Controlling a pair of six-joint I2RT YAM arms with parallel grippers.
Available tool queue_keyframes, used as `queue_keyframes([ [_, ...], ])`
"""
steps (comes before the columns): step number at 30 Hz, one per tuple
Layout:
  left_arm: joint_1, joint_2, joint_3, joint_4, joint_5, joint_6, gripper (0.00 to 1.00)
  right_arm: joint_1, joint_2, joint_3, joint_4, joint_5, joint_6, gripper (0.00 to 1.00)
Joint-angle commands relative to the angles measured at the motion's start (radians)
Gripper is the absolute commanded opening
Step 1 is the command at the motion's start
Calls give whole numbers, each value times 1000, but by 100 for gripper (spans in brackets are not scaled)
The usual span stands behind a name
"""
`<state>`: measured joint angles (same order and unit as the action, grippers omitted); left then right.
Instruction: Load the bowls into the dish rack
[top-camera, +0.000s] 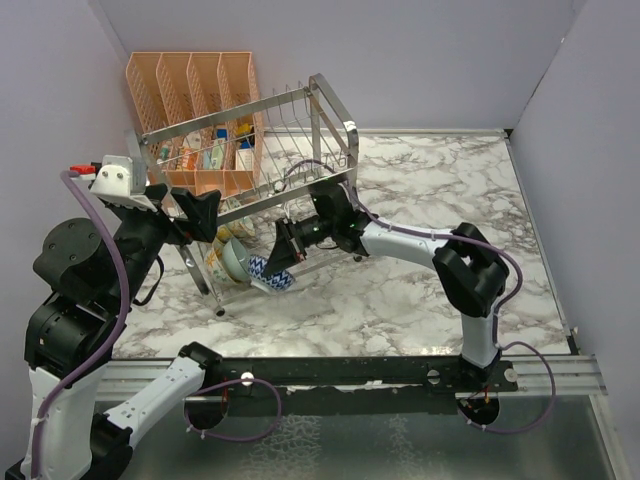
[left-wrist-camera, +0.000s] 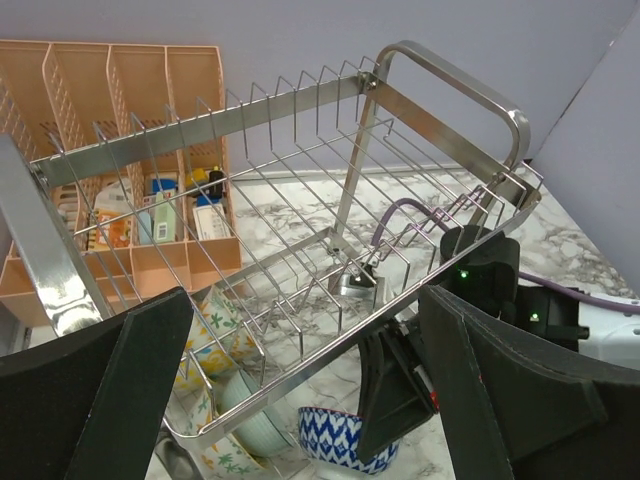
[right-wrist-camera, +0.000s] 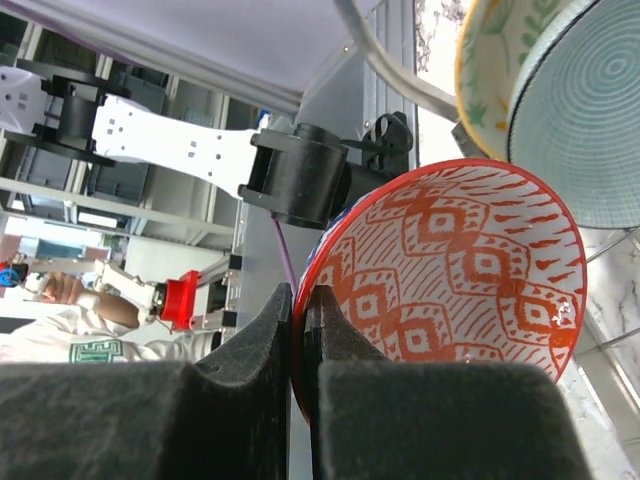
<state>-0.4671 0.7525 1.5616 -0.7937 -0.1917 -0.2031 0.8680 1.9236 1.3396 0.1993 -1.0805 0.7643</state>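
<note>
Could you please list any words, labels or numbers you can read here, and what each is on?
No text is readable.
Packets in the orange organizer: labels too small and blurred.
White shirt in the right wrist view: green print, blurred.

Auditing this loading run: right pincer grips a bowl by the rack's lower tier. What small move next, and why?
Probably ease the red-patterned bowl a little further in beside the teal bowl, then release: the right pincer is shut on its rim, and it looks not yet seated in the dish rack.
</note>
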Motion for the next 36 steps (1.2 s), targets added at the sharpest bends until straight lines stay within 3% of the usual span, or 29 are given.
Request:
queue_keyframes([
  [1, -4, -4, 8, -4, -20, 17, 99, -23, 58, 67, 129, -62, 51, 1],
  [5, -4, -1, 15, -7, -23, 20, 99, -43, 89, 86, 201, -60, 79, 1],
  [16, -4, -4, -3, -7, -35, 34, 99, -82, 190, 4, 647, 21, 345, 1],
  [29, -4, -20, -32, -13, -51, 50, 99, -90, 290, -9, 837, 188, 488, 1],
  [36, -4, -24, -21, -18, -55, 54, 99, -90, 329, -16, 842, 243, 531, 1],
])
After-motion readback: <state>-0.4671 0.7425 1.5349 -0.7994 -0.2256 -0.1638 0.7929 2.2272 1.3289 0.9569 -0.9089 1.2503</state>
